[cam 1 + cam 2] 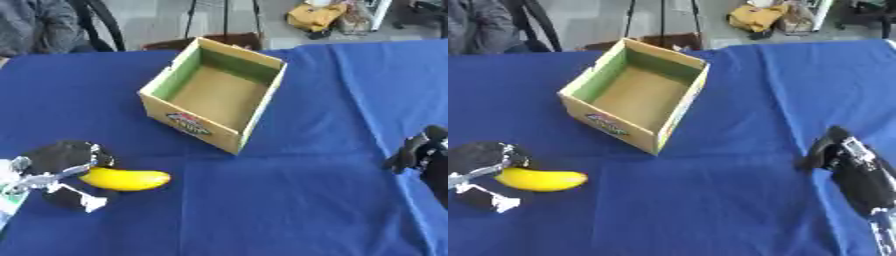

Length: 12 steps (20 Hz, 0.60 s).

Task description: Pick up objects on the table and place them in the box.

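Currently left hand (54, 172) at near left edge of table (289, 200), fingers curled around stem end of banana (125, 179), thumb below it; banana lies flat on blue cloth, tip pointing right. Right hand (842, 162) at right edge of table, fingers curled, holding nothing, held above cloth. Box (215, 91) open, cardboard, green inner walls, label on near side, stands toward far middle of table, well apart from both hands. Grey floor beyond far edge.
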Each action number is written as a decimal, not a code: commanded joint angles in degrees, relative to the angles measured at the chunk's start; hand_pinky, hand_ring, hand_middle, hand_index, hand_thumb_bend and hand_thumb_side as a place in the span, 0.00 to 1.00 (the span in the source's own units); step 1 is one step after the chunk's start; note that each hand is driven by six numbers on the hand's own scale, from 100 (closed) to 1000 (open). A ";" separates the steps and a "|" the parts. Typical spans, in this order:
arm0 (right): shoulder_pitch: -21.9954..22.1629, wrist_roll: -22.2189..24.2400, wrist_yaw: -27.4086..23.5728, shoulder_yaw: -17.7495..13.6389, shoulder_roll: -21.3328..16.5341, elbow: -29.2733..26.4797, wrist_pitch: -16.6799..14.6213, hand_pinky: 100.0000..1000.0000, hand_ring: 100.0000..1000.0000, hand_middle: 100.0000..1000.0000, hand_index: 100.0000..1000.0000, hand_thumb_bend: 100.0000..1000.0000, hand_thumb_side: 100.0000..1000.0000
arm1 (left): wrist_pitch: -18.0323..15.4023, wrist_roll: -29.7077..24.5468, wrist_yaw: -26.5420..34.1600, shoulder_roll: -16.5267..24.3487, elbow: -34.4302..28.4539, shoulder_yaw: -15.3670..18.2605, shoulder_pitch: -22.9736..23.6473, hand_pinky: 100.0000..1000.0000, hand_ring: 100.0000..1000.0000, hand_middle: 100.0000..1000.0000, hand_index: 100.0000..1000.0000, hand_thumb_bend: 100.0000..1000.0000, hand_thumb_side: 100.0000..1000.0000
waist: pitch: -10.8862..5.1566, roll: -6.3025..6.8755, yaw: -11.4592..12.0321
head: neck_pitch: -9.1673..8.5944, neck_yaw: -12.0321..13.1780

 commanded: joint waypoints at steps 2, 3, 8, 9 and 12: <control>-0.73 0.07 -0.23 -0.26 -1.14 -0.84 0.02 0.46 0.30 0.24 0.44 0.00 0.77 | 0.27 0.14 0.53 2.42 -1.22 0.85 -0.45 0.50 0.49 0.46 0.72 0.11 0.38 | -0.82 0.05 -0.02 | -0.33 -0.09; -0.73 0.07 -0.23 -0.26 -1.14 -0.84 0.03 0.46 0.30 0.24 0.44 0.00 0.77 | 0.29 0.17 0.59 2.49 -1.29 0.86 -0.45 0.50 0.49 0.46 0.72 0.11 0.38 | -0.82 0.06 -0.03 | -0.31 -0.10; -0.73 0.07 -0.20 -0.25 -1.18 -0.83 0.05 0.46 0.30 0.24 0.44 0.00 0.77 | 0.30 0.11 1.43 3.02 -1.64 0.90 -0.44 0.50 0.49 0.46 0.72 0.10 0.38 | -0.86 0.16 -0.06 | -0.30 -0.13; -0.72 0.06 -0.20 -0.26 -1.20 -0.82 0.06 0.46 0.30 0.24 0.44 0.00 0.77 | 0.30 0.07 1.68 3.18 -1.76 0.93 -0.43 0.50 0.49 0.46 0.72 0.10 0.38 | -0.88 0.19 -0.06 | -0.31 -0.13; -0.69 0.04 -0.20 -0.27 -1.25 -0.81 0.07 0.46 0.30 0.24 0.44 0.00 0.77 | 0.40 -0.03 2.38 3.56 -2.19 1.13 -0.39 0.50 0.49 0.46 0.72 0.09 0.37 | -0.92 0.26 -0.06 | -0.31 -0.16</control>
